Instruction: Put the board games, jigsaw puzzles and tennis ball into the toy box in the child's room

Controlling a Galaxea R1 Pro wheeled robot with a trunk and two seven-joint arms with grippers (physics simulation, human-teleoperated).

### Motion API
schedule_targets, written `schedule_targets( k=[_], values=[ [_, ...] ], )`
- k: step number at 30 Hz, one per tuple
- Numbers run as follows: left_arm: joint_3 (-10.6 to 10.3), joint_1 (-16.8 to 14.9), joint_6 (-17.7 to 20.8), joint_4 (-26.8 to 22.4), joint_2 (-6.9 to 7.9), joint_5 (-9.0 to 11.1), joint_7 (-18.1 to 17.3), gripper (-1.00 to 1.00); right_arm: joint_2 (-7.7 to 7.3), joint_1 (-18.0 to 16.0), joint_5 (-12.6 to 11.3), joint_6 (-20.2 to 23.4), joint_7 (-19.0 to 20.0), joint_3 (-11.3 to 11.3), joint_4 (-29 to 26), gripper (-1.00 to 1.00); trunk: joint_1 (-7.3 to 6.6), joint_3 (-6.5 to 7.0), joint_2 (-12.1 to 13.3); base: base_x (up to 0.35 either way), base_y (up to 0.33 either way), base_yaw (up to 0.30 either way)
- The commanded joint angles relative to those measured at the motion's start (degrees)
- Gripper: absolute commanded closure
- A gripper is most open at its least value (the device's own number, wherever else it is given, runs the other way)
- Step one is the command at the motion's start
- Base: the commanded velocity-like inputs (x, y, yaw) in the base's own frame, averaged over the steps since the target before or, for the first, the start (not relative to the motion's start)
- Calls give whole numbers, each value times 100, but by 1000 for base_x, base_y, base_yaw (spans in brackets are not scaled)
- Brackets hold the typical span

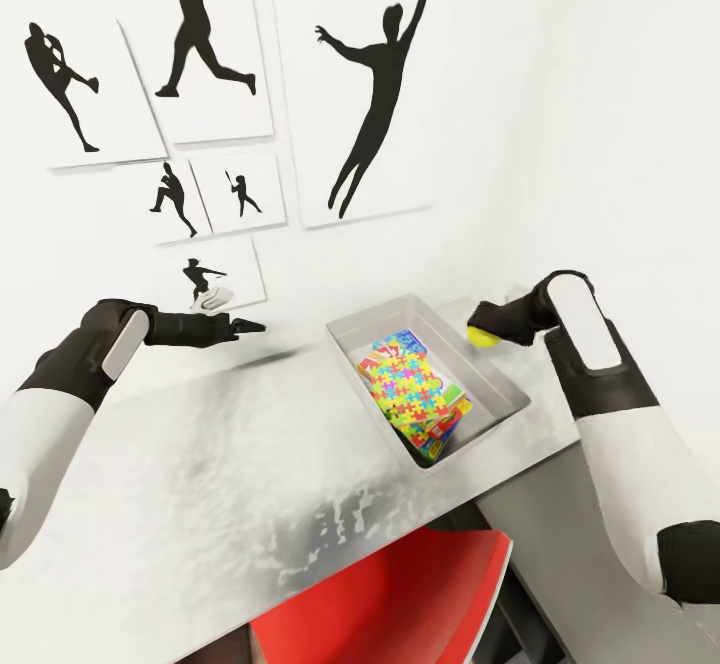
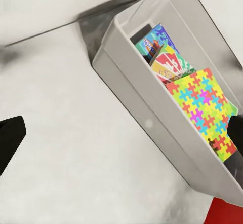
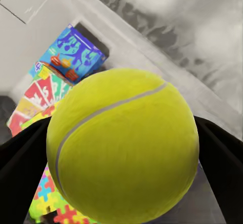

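White walls hung with black silhouette sports pictures (image 1: pixel 375 94) back a pale grey tabletop (image 1: pixel 200 464). Over the far rim of the translucent grey toy box (image 1: pixel 500 384), the right gripper (image 1: pixel 487 334) pinches the yellow-green tennis ball (image 1: pixel 484 337). Below it lie a multicolour jigsaw puzzle (image 1: pixel 415 384) and colourful board games (image 2: pixel 162 51). Off to the box's other side, the left gripper (image 1: pixel 250 326) hangs spread and empty.

One tennis ball (image 1: pixel 484 337), one toy box (image 1: pixel 500 384), two board games (image 2: pixel 161 51).
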Motion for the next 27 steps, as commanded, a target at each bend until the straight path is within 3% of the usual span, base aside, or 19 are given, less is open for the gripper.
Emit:
schedule_targets(
  k=[1, 4, 11, 27],
  values=[
    [-16, -5, 22, 0, 13, 4, -7, -100, 121, -110, 53, 49, -166, 85, 367, 100, 3, -11, -13, 0, 0, 0],
    [-12, -4, 25, 2, 21, -1, 3, -100, 245, -251, 152, 51, -339, 178, 990, 100, 3, -11, -13, 0, 0, 0],
    [265, -6, 53, 4, 39, -2, 7, -100, 198, -290, 177, 51, -384, 192, 1736, 100, 3, -11, -13, 0, 0, 0],
    [302, -6, 49, 4, 41, -11, 7, -100, 163, -293, 165, 51, -372, 186, 1882, 100, 3, -11, -13, 0, 0, 0]
  ],
)
